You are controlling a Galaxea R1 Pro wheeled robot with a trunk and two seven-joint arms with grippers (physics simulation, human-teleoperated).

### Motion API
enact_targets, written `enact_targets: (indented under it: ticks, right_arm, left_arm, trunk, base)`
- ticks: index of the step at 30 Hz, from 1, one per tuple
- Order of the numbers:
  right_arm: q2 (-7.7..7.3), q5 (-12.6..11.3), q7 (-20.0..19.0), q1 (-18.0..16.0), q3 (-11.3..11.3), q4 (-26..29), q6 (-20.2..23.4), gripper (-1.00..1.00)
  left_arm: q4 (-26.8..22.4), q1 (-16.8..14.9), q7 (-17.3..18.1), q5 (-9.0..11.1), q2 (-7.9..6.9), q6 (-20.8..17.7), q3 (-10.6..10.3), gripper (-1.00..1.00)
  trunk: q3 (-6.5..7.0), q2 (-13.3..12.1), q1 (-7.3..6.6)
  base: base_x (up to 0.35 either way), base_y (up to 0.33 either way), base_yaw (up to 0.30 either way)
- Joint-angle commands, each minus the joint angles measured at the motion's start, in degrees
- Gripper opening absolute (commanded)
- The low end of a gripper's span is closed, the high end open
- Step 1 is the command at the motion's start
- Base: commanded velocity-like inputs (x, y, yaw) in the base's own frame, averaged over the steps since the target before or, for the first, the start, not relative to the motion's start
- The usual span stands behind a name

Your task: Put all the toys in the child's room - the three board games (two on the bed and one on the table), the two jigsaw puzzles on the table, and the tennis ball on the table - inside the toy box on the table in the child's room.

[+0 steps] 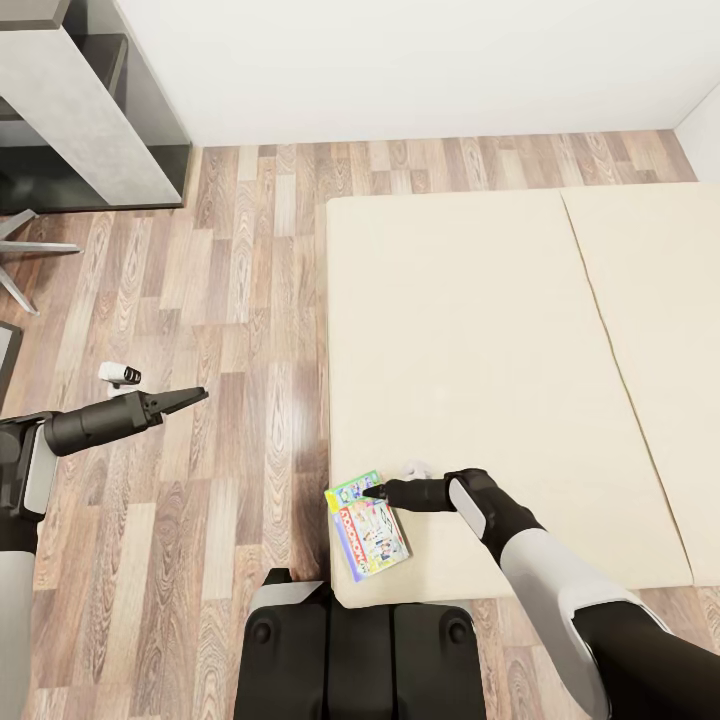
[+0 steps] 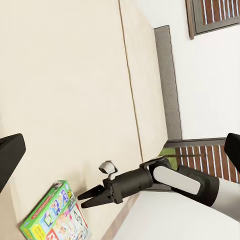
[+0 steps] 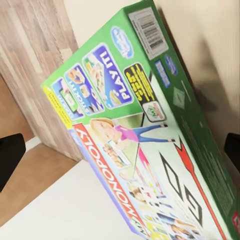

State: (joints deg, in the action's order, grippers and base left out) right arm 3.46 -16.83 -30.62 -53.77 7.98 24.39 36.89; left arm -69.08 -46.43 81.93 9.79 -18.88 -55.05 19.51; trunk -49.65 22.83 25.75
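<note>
Monopoly board game (image 1: pixel 369 524) sits flat on the near left corner of the bed (image 1: pixel 480 330), right by the mattress edge, looks like one box with a green band on its cover. Right wrist view gets the cover art up close (image 3: pixel 145 150), logo and barcode readable, which the head view can't resolve. Right gripper (image 1: pixel 374 492) reaches in low from the side, arm bent at the elbow, tips at the box's far edge; fingers look open. Left gripper (image 1: pixel 196 397) hangs out over the wood floor (image 1: pixel 230 300), fingers wide open, arm stretched forward.
</note>
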Motion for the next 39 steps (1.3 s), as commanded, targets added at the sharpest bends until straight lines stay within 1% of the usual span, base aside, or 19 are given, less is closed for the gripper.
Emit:
enact_targets:
  ticks: [1, 17, 39]
  right_arm:
    - [-0.01, -0.32, 0.15, -0.02, 0.22, 0.05, 0.24, 1.00]
    - [0.31, -0.26, 0.46, -0.02, 0.45, 0.04, 0.04, 1.00]
    - [0.32, -0.23, 0.47, -0.02, 0.43, 0.04, 0.03, 1.00]
  left_arm:
    - [0.00, -0.03, 0.16, 0.06, -0.01, -0.58, 0.00, 1.00]
    - [0.00, -0.06, 0.16, 0.06, -0.01, -0.50, 0.00, 1.00]
    - [0.00, -0.06, 0.16, 0.06, -0.01, -0.50, 0.00, 1.00]
  trunk:
    - [-0.06, 0.09, 0.03]
    - [-0.06, 0.09, 0.03]
    - [-0.06, 0.09, 0.03]
  base:
    - [0.000, 0.000, 0.000]
    - [0.000, 0.000, 0.000]
    - [0.000, 0.018, 0.000]
